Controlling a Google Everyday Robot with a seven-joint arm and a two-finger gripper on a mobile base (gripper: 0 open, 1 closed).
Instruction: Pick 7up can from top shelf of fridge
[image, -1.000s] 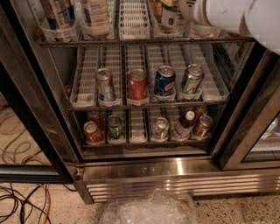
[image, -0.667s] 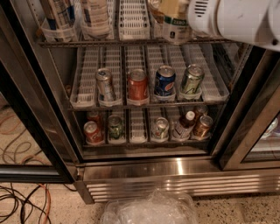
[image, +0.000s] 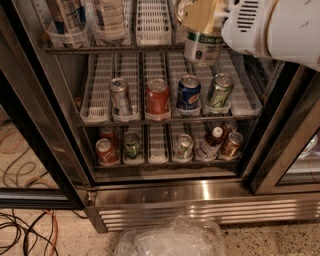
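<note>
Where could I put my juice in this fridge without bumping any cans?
On the middle shelf both end lanes are bare, left of the silver can and right of the green can. On the bottom shelf, the lane left of the lower silver can. Crowded: bottom right, around the bottle. The claw is top right, holding a can with a green band.
</note>
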